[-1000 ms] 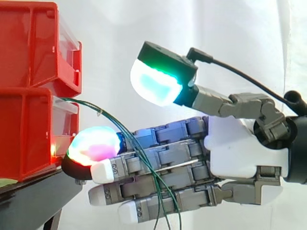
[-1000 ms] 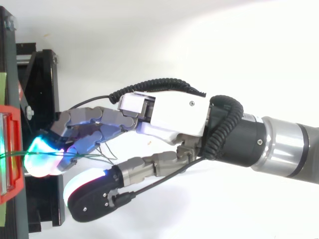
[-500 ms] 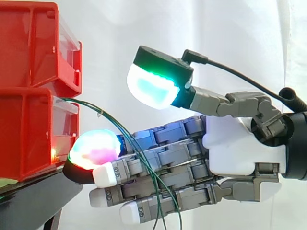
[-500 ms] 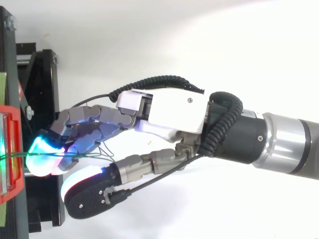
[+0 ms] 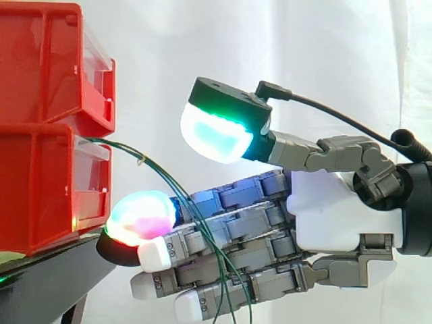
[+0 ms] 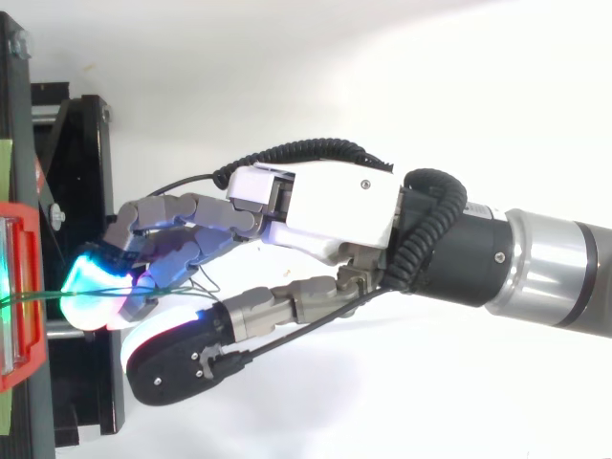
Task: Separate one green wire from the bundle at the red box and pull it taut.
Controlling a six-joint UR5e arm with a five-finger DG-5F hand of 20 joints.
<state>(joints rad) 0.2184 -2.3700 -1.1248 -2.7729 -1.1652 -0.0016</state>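
Note:
Thin green wires (image 5: 158, 172) leave the front of the lower red box (image 5: 40, 189) and arc down to the right. They cross my hand's fingers and hang below them. My hand (image 5: 337, 216) reaches in from the right, with its fingers stretched toward the box and its glowing fingertips (image 5: 142, 216) just short of the box front. The thumb pad (image 5: 216, 131) is raised above the fingers with a wide gap, and the wires run through that gap. In the top view several green wires run from the red box (image 6: 29, 363) to my hand (image 6: 325, 210).
A second red box (image 5: 47, 61) is stacked on the lower one. Both rest on a black stand (image 5: 54, 277), whose frame (image 6: 76, 172) lies under the fingertips in the top view. A white curtain hangs behind.
My hand has drawn back slightly from the red box, its fingers tilting a little downward. The thumb has come down closer to the fingers. The wires still drape across the fingers.

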